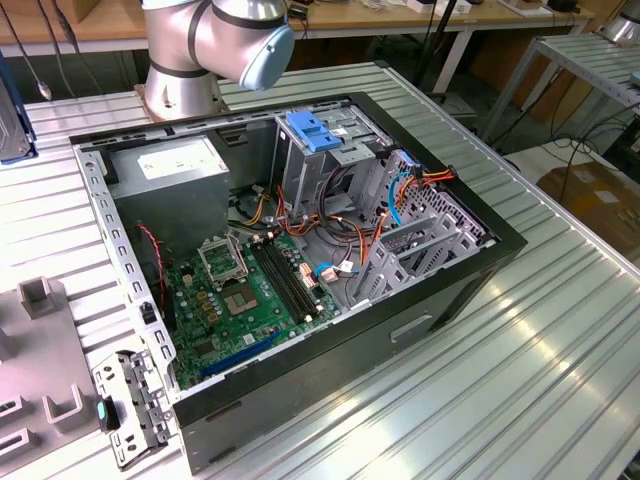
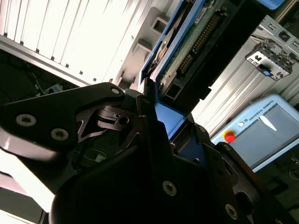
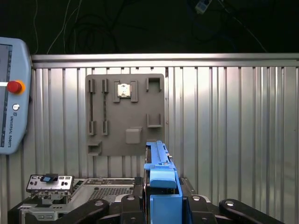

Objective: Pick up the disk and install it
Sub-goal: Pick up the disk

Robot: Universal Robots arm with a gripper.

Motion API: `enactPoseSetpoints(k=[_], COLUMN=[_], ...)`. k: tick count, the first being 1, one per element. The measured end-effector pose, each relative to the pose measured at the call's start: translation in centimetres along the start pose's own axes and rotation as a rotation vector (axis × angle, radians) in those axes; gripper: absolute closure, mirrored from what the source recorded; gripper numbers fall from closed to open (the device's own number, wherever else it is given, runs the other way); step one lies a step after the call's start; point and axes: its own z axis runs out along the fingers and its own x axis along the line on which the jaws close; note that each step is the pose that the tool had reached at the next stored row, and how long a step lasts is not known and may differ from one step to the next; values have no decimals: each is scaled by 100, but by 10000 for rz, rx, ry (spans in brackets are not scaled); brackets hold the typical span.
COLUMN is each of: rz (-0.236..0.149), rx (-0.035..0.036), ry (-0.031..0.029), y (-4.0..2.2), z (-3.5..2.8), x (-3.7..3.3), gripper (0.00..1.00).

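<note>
Edgewise, gripper (image 3: 161, 205) clamps the disk (image 3: 158, 161); open case (image 1: 503, 243) holds a motherboard (image 1: 250, 290).

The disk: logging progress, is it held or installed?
Held: the disk sits edge-on between the gripper's fingers in both wrist views, outside the computer case.

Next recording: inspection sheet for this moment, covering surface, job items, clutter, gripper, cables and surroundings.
Surface: ribbed metal table carrying an open computer case.
Job's things: the disk, seen edge-on with its blue rail showing, held in the gripper.
Clutter: grey fixture plate; loose metal bracket beside the case.
Gripper: gripper shut on the disk.
Cables: orange, red and blue wires inside the case.
Surroundings: teach pendant with a red button; workbench behind the table.
</note>
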Motion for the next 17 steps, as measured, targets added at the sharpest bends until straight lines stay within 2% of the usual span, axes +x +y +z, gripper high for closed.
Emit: enactPoseSetpoints(k=[6, 9, 17], rz=[0, 0, 0], rx=[0, -1, 0], ry=[1, 1, 0], y=[-91, -165, -281], z=[0, 0, 0], x=[-1, -2, -4], gripper=[63, 63, 63])
